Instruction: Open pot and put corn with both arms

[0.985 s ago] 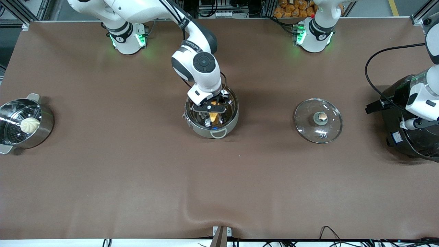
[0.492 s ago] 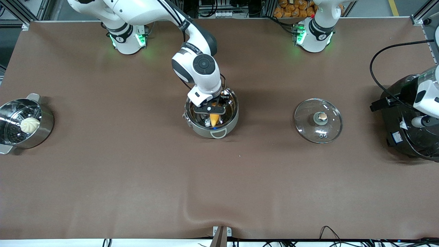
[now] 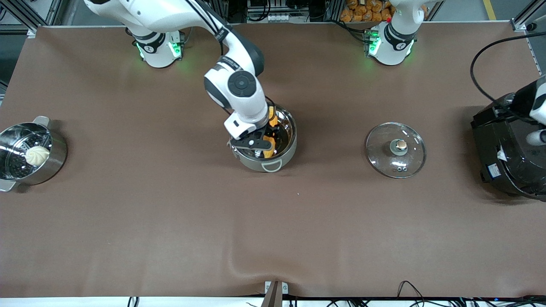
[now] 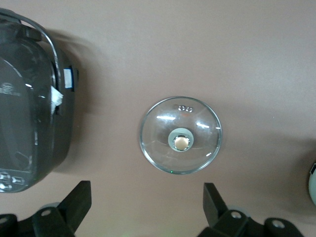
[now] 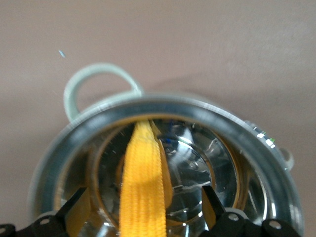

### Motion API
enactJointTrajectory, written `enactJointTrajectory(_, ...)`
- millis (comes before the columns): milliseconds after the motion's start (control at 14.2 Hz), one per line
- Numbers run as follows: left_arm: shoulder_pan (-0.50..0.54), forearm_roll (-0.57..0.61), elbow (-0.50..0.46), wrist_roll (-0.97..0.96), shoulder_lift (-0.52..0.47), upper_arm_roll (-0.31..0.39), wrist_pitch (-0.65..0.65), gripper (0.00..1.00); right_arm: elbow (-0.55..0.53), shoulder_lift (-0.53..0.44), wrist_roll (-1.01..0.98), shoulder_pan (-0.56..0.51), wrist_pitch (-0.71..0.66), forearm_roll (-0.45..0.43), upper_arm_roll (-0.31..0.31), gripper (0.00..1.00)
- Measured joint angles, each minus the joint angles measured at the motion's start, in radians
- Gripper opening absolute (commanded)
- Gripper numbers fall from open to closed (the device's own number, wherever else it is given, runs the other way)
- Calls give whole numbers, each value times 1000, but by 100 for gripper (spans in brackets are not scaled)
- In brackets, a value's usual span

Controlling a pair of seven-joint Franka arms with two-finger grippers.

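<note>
The pot (image 3: 285, 150) stands open mid-table, pale loop handle (image 5: 94, 74) toward the front camera. The corn (image 3: 268, 140) lies inside it and also shows in the right wrist view (image 5: 143, 182). My right gripper (image 3: 254, 145) hangs low over the pot, open, its fingers (image 5: 76, 202) apart on either side of the corn (image 5: 143, 197) without touching it. The glass lid (image 3: 396, 149) with its copper knob (image 4: 181, 142) lies on the table toward the left arm's end. My left gripper (image 4: 147, 207) is open and empty, high up beside the lid.
The big black cooker (image 3: 507, 149) stands at the left arm's end, with the left arm (image 3: 533, 102) over it. The steel steamer pot (image 3: 55, 157) with a white bun (image 3: 37, 154) stands at the right arm's end.
My right gripper has shifted toward the right arm's side of the pot, and the corn now lies loose in the pot. The left arm has drawn back toward the view's edge.
</note>
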Motion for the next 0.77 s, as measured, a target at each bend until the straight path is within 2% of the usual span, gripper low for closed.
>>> enactJointTrajectory(141,13,0,3,26,-13,0,-10,100,20,-58,0,-43,-58,38,-1,100)
enactJointTrajectory(422,13,0,6,28,-19,-16,-31,100,122,-192,-101,-143,-368,52,-12,100)
enactJointTrajectory(563,13,0,6,28,-19,-19,-35,100,146,-261,-222,-164,-480,63,-68,100)
enactJointTrajectory(774,12,0,7,28,-19,-22,-56,100,151,-353,-419,-175,-598,74,-203,100)
